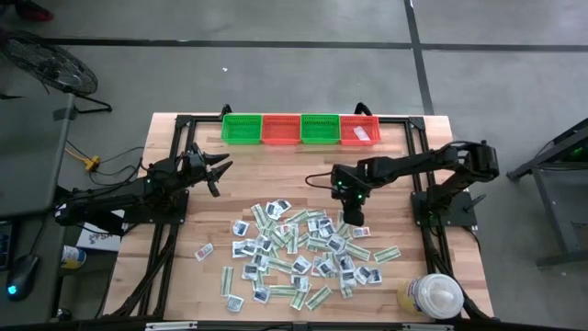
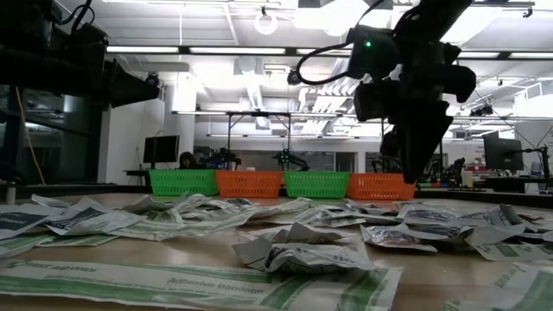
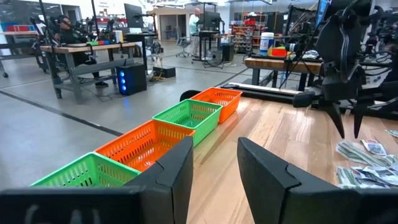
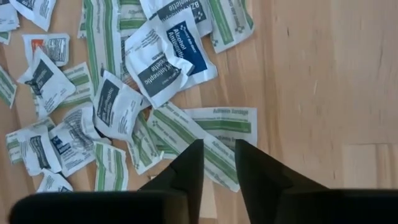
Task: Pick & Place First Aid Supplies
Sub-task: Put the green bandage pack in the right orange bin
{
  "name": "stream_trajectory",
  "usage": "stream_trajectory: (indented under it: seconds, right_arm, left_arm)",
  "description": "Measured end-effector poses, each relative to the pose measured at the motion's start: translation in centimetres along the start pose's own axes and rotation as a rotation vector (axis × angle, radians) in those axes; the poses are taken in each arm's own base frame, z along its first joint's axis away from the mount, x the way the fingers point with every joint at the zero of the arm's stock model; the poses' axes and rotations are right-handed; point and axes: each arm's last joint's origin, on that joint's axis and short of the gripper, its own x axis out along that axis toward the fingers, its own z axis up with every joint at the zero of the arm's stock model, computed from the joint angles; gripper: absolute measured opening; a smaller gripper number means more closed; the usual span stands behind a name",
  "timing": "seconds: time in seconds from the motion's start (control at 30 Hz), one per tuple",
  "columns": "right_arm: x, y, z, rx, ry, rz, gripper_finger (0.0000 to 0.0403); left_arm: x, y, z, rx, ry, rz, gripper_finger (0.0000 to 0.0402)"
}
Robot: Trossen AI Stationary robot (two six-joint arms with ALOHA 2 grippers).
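Packets mid-table — bare wood around

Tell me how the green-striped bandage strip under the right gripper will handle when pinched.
The bandage strip looks thin and flat, so probably light and floppy. It overlaps other packets, so neighbours may drag along. The right gripper hangs over it, fingers slightly apart.

Open lane behind the pile, clutter in front

Bare bench runs between the row of baskets and the scattered packets, wide enough for a hand; the right hand hangs over the pile's far edge, and a white lidded container blocks the near right corner (packets overlap thickly).
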Motion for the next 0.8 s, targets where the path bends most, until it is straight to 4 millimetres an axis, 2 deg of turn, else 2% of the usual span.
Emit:
stream_trajectory:
  seconds: [0.1, 0.2, 0.3, 0.6, 0.7, 0.8]
  right_arm:
    - [0.0, 0.0, 0.0, -0.001, -0.002, -0.024, 0.0059]
    - [0.0, -0.1, 0.0, -0.027, -0.002, -0.065, 0.0060]
    - [0.2, -0.1, 0.0, -0.077, 0.008, -0.075, 0.0082]
    - [2.2, -0.4, 0.0, -0.129, 0.057, -0.114, 0.0179]
    - [2.3, -0.5, 0.2, -0.131, 0.048, -0.134, 0.0189]
    - [2.5, -0.6, 0.2, -0.130, 0.053, -0.140, 0.0179]
  left_arm:
    - [0.0, 0.0, 0.0, 0.000, 0.000, 0.000, 0.0122]
    - [0.0, 0.0, 0.0, 0.000, 0.000, 0.000, 0.0122]
    - [0.0, 0.0, 0.0, 0.000, 0.000, 0.000, 0.0122]
    - [0.0, 0.0, 0.0, 0.000, 0.000, 0.000, 0.0122]
    - [0.0, 0.0, 0.0, 0.000, 0.000, 0.000, 0.0122]
    - [0.0, 0.0, 0.0, 0.000, 0.000, 0.000, 0.0122]
